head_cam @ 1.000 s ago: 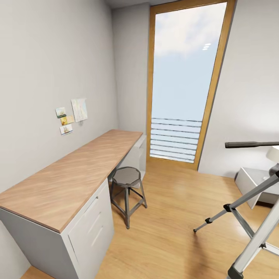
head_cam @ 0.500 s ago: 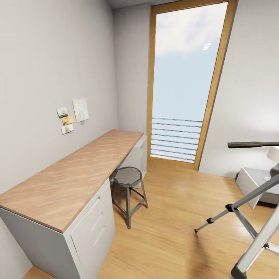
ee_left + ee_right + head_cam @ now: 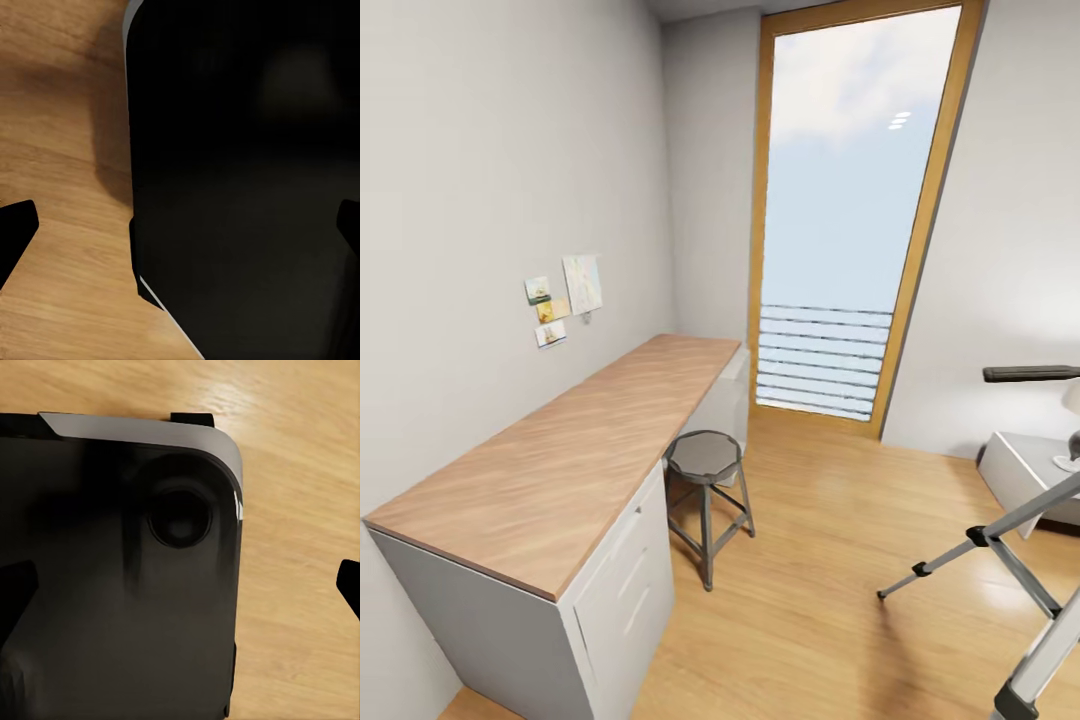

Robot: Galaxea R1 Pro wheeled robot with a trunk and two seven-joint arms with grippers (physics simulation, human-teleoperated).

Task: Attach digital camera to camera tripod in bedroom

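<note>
Although the camera tripod is in sight, nothing is held between either gripper's spread fingertips, so attachment is judged unstarted.

Open wood floor between stool and camera tripod.

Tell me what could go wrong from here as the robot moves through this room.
1. The camera tripod stands at the head view's right edge with one leg splayed across the floor; driving on could clip and topple it.
2. The grey stool sticks out from the desk, narrowing the path.
3. No digital camera shows on the desk, so it may need searching.
</note>
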